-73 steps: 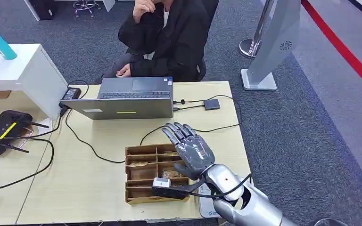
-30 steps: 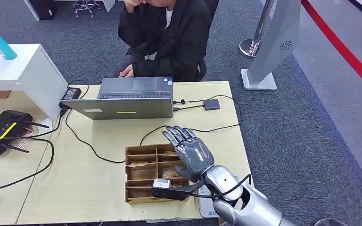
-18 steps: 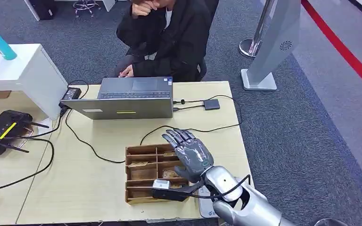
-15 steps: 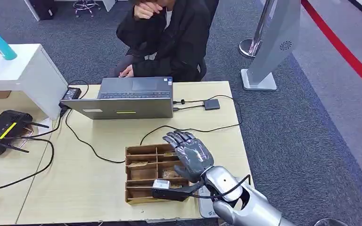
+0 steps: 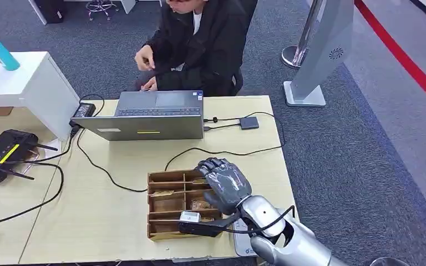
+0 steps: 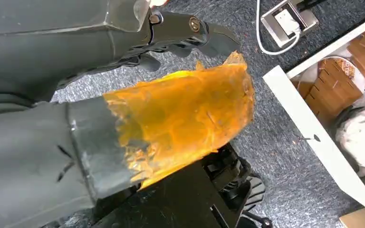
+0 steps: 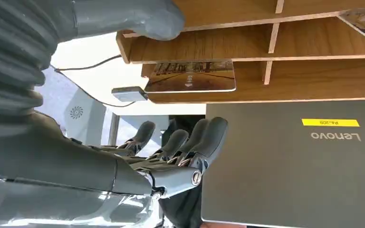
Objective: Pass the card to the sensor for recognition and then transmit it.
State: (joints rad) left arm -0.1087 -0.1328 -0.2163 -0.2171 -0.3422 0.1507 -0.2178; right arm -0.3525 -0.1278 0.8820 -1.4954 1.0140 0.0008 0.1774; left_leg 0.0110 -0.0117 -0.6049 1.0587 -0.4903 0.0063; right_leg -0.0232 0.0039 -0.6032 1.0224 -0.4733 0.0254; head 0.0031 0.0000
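**Wooden tray, hand poised above**

Wooden tray (image 5: 169,219) holds the card (image 7: 190,76) in its far compartment. The right hand (image 5: 226,180) hovers over that end, fingers (image 7: 204,137) curling, grasping nothing. The laptop (image 5: 150,116) sits beyond the tray.

1. The right hand (image 5: 226,183) covers the far right corner of the wooden tray (image 5: 166,213)
2. A person (image 5: 199,39) seated behind the laptop (image 5: 150,116) is cut off by the top edge
3. The print on the card (image 7: 190,76) is too small to read
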